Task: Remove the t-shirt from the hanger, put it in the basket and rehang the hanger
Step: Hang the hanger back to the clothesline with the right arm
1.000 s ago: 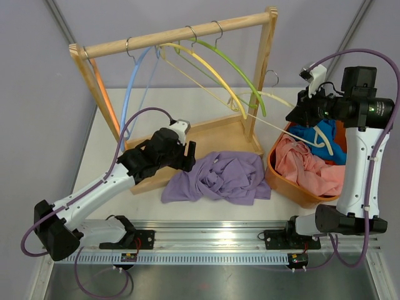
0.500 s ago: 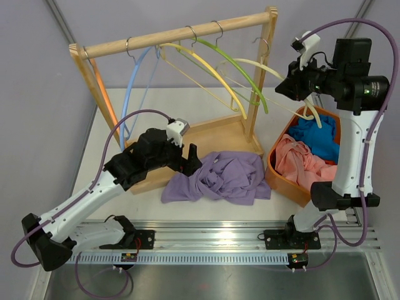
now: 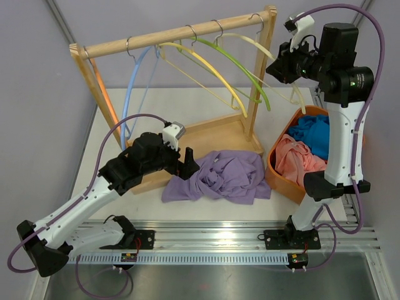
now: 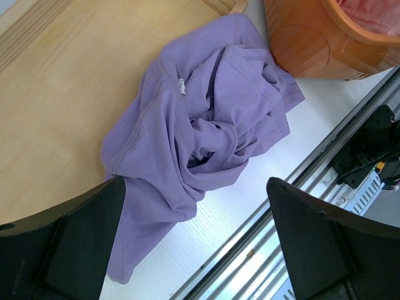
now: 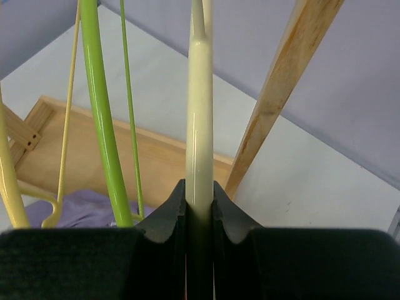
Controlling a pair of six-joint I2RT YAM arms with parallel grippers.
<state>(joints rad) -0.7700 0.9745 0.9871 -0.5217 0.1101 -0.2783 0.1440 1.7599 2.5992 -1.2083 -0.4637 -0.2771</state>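
the purple t-shirt (image 3: 219, 177) is lying in a soft heap in the lower middle of the top view, off any hanger. part of it is resting on the flat wood base of the wooden rack (image 3: 212, 134) and part on the white table (image 3: 219, 209), just beside the orange basket (image 3: 278, 178). your left gripper (image 3: 187, 164) is hovering over the left edge of the heap, and in the left wrist view its two black fingers (image 4: 69, 244) are spread wide at the bottom corners, with the t-shirt (image 4: 200, 137) showing between them and nothing held. your right gripper (image 3: 275, 65) is up high in the upper right of the top view, next to the rack's right post. it is pinching the cream hanger (image 3: 250, 40), and in the right wrist view the fingers are pressing on both sides of the hanger's (image 5: 200, 125) thin arm in the middle of the frame. the cream hanger's hook is sitting at the top bar (image 3: 181, 34) near the right end. a green hanger (image 3: 240, 69), a yellow hanger (image 3: 212, 72) and a blue hanger (image 3: 131, 87) are hanging from the same bar to the left. a pink cloth (image 3: 294, 159) and a blue cloth (image 3: 315, 134) are lying in the basket.
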